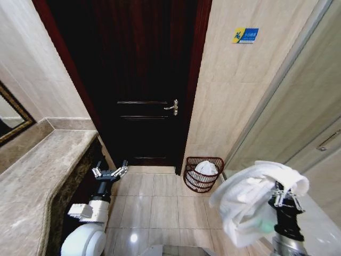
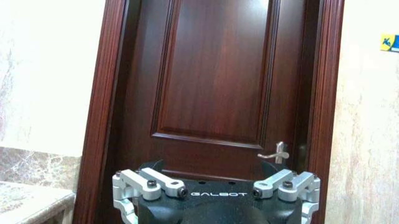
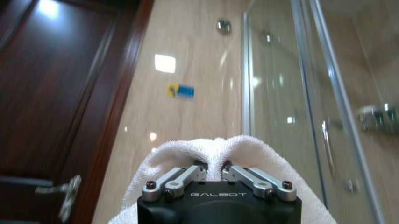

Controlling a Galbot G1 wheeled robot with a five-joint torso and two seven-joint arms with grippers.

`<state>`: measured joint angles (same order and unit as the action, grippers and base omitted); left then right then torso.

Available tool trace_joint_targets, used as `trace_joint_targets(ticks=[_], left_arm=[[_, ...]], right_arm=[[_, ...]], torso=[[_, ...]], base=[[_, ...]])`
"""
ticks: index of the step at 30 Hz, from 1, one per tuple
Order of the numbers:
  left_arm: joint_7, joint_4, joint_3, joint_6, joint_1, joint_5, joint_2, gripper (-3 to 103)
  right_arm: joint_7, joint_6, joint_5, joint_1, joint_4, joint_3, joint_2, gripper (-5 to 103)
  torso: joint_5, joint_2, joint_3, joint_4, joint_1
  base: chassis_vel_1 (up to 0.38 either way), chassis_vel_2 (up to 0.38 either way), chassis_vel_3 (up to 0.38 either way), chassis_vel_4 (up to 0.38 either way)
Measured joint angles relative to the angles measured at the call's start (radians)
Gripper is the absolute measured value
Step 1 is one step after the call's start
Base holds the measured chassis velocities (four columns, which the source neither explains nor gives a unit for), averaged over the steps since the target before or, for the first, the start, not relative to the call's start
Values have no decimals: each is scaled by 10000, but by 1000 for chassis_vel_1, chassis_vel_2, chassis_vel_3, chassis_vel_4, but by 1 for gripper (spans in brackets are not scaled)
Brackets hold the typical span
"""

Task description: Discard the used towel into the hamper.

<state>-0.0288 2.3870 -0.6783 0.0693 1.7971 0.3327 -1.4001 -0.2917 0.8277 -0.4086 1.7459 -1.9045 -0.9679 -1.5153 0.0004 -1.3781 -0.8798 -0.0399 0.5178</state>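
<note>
While clamped tight on the white towel [image 1: 250, 205], right gripper [image 1: 283, 196] sits low at the right side, well apart from the hamper [image 1: 203, 173]. Jaws pinched nearly together in the right wrist view, fingers [image 3: 181, 178] biting a fold of the towel [image 3: 215, 151] right between them, cloth humping up over the tips and spilling down both sides of the gripper [image 3: 213, 173]. Bulk of the fabric hangs ahead of and below the jaws, bunched and loose.

Hamper stands on the tiled floor [image 1: 154, 200] against the beige wall [image 1: 229, 101], just beside the dark wooden door [image 1: 141, 80], off beyond and to the left of those closed jaws. Already has something white bundled inside.

Left gripper [image 1: 110, 172] hangs low near the marble counter [image 1: 37, 176], jaws spread wide, nothing between them. Same story in the left wrist view: fingers [image 2: 149, 183] splayed far apart, gripper [image 2: 215, 184] pointed at the door [image 2: 218, 79], lever handle [image 2: 276, 153] beyond the jaws. Blue sign [image 1: 245, 35] high on the wall.
</note>
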Motion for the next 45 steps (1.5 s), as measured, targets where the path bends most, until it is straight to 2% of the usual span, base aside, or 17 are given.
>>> trace_joint_targets(ticks=[14, 17, 21, 45], left_arm=[[0, 0, 0, 0, 0, -1, 0, 100], [0, -1, 0, 0, 0, 0, 0, 100], [0, 0, 0, 0, 0, 0, 0, 100], [0, -1, 0, 0, 0, 0, 0, 100]], right_arm=[[-864, -10, -75, -549, 1782, 227, -8, 8], [-1830, -22, -753, -731, 2003, 310, -13, 8], [-2361, -26, -1114, -953, 2161, 346, -9, 8], [-2338, -48, -1395, -1347, 2429, 331, 190, 8]], torso=[[-5, 3, 3, 3, -3], [-4, 4, 3, 3, -3], [-6, 5, 4, 2, -3], [-5, 8, 5, 2, -5]], base=[[0, 0, 0, 0], [0, 0, 0, 0], [0, 0, 0, 0], [-44, 49, 48, -50]])
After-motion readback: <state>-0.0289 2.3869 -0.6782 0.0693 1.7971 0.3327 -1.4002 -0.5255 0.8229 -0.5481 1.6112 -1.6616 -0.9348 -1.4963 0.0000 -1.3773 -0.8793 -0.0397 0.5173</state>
